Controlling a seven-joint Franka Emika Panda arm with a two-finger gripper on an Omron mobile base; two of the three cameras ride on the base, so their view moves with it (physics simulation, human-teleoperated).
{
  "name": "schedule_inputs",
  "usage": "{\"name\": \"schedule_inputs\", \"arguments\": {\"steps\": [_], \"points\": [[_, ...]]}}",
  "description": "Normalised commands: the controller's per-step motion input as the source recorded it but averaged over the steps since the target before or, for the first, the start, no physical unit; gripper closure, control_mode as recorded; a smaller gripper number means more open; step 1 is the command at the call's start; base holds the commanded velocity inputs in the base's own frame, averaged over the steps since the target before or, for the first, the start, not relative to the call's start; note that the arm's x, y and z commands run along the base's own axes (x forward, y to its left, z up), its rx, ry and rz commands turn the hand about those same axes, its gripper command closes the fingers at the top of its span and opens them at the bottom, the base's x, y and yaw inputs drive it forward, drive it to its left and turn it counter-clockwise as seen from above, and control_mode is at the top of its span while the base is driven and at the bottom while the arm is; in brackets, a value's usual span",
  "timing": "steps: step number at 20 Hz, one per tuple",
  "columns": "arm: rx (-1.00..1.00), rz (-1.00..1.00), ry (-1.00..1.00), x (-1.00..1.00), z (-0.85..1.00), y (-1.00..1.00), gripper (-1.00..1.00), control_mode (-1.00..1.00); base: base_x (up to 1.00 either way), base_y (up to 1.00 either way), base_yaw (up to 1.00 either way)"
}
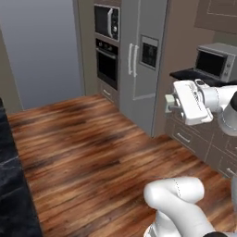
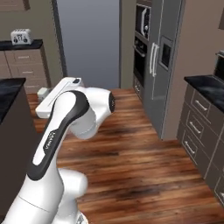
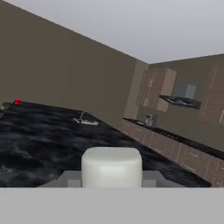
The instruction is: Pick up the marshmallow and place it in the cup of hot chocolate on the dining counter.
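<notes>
While the arm reaches out level above the wooden floor [image 1: 92,152], its gripper [image 1: 169,103] points toward the left side of the room, and the jaws are closed on the marshmallow [image 3: 111,167]. In the hand view that off-white, soft-edged block sits squarely between the finger tips, filling the lower middle, with a broad black marbled counter [image 3: 48,144] spreading out beyond it. Far back on that counter there is a small red thing [image 3: 17,101] near the left edge and a pale, flat shape further right; I cannot tell what either is.

From the left base view the marshmallow shows as a small pale lump [image 1: 170,100] at the tip of the white hand, held in the air in front of the grey refrigerator [image 1: 141,60]. A wall oven [image 1: 107,62] stands just left of the refrigerator, and a microwave [image 1: 215,61] sits on the dark counter behind the hand.

From the right base view the same pale block [image 2: 43,92] juts out at the end of the hand, close to the edge of the black counter [image 2: 11,94] on the left. A toaster [image 2: 21,36] stands on a far counter in the upper left corner.
</notes>
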Motion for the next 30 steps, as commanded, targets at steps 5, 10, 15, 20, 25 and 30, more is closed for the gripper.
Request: {"name": "schedule_inputs", "arguments": {"steps": [5, 10, 15, 20, 25, 30], "points": [[0.0, 0.0, 0.0, 0.0, 0.0, 0.0, 1.0, 1.0, -0.81, -0.29, -0.04], [0.0, 0.0, 0.0, 0.0, 0.0, 0.0, 1.0, 1.0, -1.0, 0.26, 0.0], [0.0, 0.0, 0.0, 0.0, 0.0, 0.0, 1.0, 1.0, -1.0, 1.0, 0.0], [0.0, 0.0, 0.0, 0.0, 0.0, 0.0, 1.0, 1.0, -1.0, 0.87, 0.0], [0.0, 0.0, 0.0, 0.0, 0.0, 0.0, 1.0, 1.0, -1.0, 1.0, 0.0], [0.0, 0.0, 0.0, 0.0, 0.0, 0.0, 1.0, 1.0, -1.0, 1.0, 0.06]]}}
